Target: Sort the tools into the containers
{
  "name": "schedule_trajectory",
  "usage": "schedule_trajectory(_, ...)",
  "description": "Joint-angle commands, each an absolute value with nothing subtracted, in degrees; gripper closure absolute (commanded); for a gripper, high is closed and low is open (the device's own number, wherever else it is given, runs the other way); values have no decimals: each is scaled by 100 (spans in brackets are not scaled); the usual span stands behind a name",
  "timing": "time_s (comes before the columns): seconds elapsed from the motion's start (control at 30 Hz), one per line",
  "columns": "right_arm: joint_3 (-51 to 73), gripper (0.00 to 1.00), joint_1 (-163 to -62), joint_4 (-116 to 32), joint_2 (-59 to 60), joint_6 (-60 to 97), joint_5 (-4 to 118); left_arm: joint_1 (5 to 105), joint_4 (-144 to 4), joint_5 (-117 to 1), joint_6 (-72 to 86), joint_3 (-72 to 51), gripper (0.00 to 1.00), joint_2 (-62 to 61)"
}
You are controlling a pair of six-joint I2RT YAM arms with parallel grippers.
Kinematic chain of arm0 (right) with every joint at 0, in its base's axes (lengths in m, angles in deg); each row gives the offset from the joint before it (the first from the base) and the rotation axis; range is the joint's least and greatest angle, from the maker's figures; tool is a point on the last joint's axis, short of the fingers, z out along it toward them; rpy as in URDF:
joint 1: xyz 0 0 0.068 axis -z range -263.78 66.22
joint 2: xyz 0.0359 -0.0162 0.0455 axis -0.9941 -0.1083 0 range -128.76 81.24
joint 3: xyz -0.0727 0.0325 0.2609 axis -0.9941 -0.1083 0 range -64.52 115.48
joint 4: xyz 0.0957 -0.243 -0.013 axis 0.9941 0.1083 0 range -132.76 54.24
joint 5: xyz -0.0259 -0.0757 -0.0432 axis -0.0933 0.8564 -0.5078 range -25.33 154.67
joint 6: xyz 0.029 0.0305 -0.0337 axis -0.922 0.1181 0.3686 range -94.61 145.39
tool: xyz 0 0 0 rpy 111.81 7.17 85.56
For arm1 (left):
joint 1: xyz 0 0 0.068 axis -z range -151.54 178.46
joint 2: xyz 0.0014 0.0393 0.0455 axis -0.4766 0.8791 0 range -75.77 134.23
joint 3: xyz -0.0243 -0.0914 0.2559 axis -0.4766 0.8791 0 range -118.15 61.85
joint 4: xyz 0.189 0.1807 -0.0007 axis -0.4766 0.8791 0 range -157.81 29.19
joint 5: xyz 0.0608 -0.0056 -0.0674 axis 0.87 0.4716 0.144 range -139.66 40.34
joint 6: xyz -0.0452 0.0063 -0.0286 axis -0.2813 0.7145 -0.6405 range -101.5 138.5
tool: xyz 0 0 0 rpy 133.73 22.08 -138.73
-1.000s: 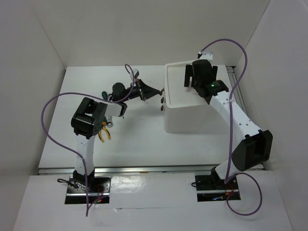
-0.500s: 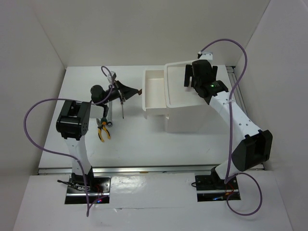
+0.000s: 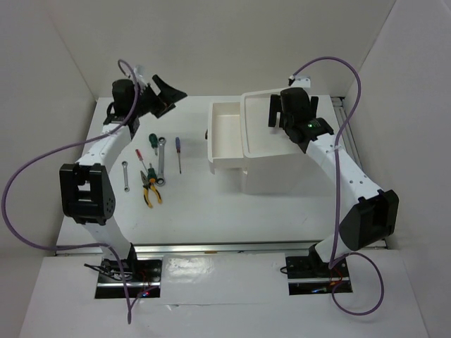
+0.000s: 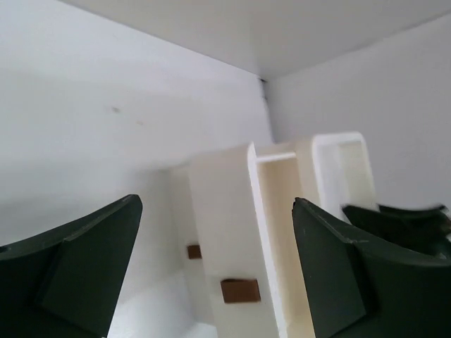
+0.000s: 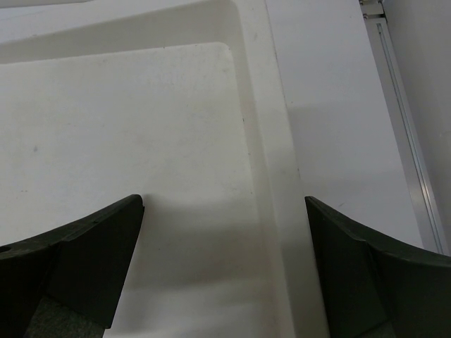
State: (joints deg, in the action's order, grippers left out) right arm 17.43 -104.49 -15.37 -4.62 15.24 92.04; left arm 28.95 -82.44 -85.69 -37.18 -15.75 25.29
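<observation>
The drawer [image 3: 225, 134] now stands pulled out and the left tool [image 3: 170, 100] has swung clear — wide open, empty — so sorting the pliers [image 3: 151, 189] off the worktop [image 3: 197, 204] can begin; the right tool [image 5: 222, 208] gapes empty too.

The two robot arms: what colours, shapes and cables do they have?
White links, black joint housings, on the left arm and the right arm; a purple cable loops along each. Left gripper and right gripper have dark wedge-shaped fingers.

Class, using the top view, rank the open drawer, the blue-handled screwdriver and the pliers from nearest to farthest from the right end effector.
1. Open drawer, just left of the right end effector.
2. Blue-handled screwdriver, left of the drawer.
3. Pliers, farthest left, toward the arm bases.
</observation>
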Motion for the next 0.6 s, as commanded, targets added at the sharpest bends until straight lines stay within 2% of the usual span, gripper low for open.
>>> schedule_trajectory(0.0,1634,0,-10778,-1182,-709,1327,8620,3101,-4527,-6620,-1552,-2610,0,2808)
schedule_trajectory(0.07,1634,0,-10778,-1235,-761,1327,8620,3206,-4041,-6145,-1359,-3296,0,3267)
schedule_trajectory(0.23,1634,0,-10831,-1235,-893,1274,8619,3601,-2872,-4943,-1120,-4657,26,4594)
schedule_trajectory(0.27,1634,0,-10831,-1235,-893,1274,8620,3767,-2791,-4827,-1051,-4660,28,4848)
schedule_trajectory(0.57,1283,0,-10603,-1420,-771,1327,8366,3997,-2720,-4634,-1050,-4906,28,5563)
